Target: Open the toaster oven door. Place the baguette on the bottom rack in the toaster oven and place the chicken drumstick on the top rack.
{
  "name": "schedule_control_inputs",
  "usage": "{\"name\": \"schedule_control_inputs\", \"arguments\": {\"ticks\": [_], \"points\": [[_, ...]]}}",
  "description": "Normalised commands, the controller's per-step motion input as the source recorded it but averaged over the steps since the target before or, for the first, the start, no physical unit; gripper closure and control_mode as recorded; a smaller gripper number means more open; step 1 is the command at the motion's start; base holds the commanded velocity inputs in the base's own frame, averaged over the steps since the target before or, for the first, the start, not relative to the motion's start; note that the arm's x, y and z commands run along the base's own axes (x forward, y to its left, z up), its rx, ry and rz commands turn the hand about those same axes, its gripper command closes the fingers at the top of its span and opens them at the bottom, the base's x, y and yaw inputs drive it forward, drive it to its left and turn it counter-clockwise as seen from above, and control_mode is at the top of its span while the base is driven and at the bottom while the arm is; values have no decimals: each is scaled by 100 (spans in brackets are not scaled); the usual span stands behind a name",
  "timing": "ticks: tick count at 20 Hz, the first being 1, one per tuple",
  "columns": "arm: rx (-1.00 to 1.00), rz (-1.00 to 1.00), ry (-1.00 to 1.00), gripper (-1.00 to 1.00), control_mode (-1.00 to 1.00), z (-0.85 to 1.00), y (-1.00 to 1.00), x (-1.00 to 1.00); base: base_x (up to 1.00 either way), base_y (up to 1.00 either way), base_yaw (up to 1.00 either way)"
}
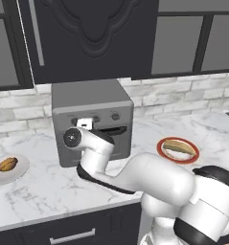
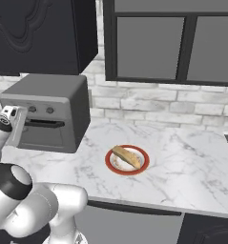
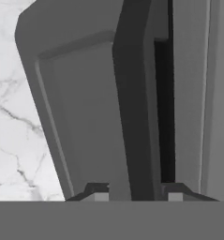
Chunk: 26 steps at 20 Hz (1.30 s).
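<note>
The grey toaster oven (image 1: 87,95) stands on the counter against the brick wall. Its door (image 2: 46,136) is tilted slightly out at the top, leaving a narrow dark gap. My gripper (image 3: 138,196) is at the door's black bar handle (image 3: 134,93), with one fingertip (image 3: 101,196) close against each side of it. From the base, the hand (image 1: 85,123) sits in front of the oven's upper left. The baguette (image 1: 178,147) lies on a red-rimmed plate (image 1: 164,152) to the right. The chicken drumstick (image 1: 5,165) lies on a white plate (image 1: 21,174) to the left. Both racks are hidden behind the door.
Dark wall cabinets (image 1: 87,33) hang right above the oven. The marble counter (image 2: 182,162) runs on to the right of the red-rimmed plate (image 2: 109,164), and its front edge is near the base. My own arm (image 1: 135,177) crosses in front of the oven.
</note>
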Motion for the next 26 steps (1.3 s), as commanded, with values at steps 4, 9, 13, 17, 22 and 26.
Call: {"name": "schedule_control_inputs", "arguments": {"ticks": [4,9,13,17,22,26], "points": [[-10,4,11,100,-100,-94,25,-52,0,0,0],[-9,7,11,100,-100,-94,22,-56,0,0,0],[-10,6,13,100,-100,-94,21,-61,0,0,0],[-13,0,23,100,-100,-91,22,-71,0,0,0],[-10,0,51,100,-100,-70,9,-47,0,0,0],[0,0,33,100,-100,-4,0,-15,0,0,0]]}}
